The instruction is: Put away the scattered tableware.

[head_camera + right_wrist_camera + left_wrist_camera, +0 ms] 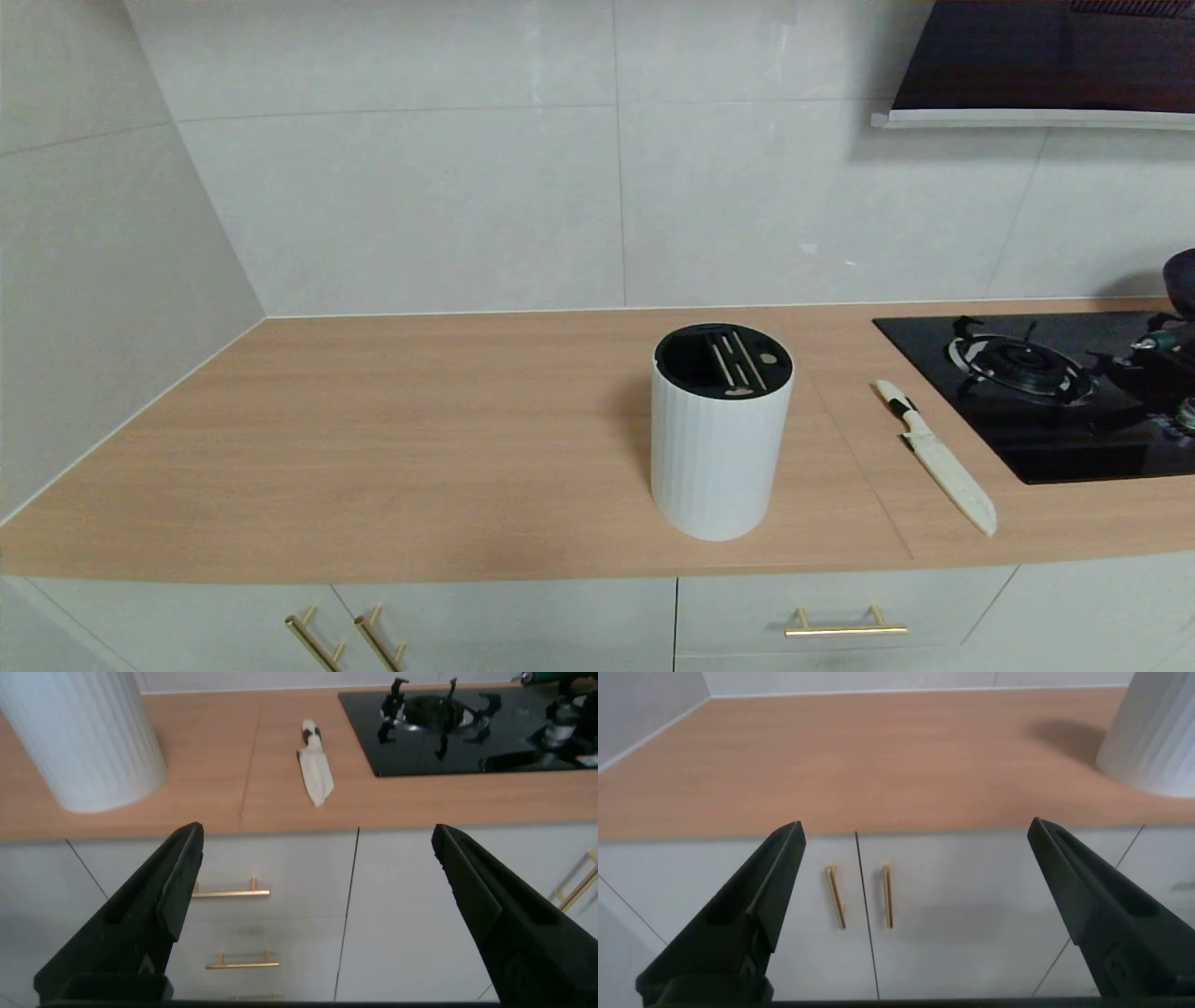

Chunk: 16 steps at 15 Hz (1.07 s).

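In the head view, a white ribbed holder point(717, 457) is being shown standing near the table's point(420, 448) front edge. A pale knife point(936, 457) is lying flat between it and the black stove point(1055, 411), touching neither. In the left wrist view, the left claw point(915, 831) is being held released, fingers wide apart, before that front edge. In the right wrist view, the right claw point(318, 833) is likewise being held released, gripping nothing.

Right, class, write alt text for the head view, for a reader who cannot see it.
A knife lies flat on a wooden counter, apart from a white ribbed holder with a slotted black top on its left and a black hob on its right. Tiled wall behind, white cabinets with gold handles below.
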{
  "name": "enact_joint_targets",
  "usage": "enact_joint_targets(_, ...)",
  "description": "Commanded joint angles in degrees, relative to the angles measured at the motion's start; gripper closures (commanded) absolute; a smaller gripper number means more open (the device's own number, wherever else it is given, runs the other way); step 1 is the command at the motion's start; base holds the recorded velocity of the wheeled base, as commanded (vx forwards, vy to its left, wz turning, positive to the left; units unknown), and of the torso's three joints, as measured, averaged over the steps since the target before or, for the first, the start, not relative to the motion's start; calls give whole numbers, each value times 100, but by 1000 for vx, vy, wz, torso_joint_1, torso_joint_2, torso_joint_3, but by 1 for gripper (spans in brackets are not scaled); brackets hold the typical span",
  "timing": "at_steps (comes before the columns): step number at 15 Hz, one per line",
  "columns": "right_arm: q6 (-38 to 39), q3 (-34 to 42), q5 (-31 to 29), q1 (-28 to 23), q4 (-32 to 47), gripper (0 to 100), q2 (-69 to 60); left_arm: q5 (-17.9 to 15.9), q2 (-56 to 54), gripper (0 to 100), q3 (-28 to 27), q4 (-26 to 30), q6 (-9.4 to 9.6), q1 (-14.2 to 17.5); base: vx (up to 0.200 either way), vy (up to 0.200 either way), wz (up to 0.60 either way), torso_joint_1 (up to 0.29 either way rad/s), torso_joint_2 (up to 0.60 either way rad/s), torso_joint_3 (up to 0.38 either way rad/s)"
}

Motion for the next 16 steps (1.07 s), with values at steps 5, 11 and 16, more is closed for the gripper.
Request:
enact_joint_targets(5,4,0,-9,1,-1,0,9,1,0,0,1,-7,-1,2,0,0,0,252,-547,-297)
enact_joint_targets(11,4,0,-9,1,-1,0,9,1,0,0,1,-7,-1,2,0,0,0,102,-215,-116)
enact_joint_targets(16,-198,-9,-35,1,-1,0,9,1,0,0,1,-7,-1,2,0,0,0,0,0,0)
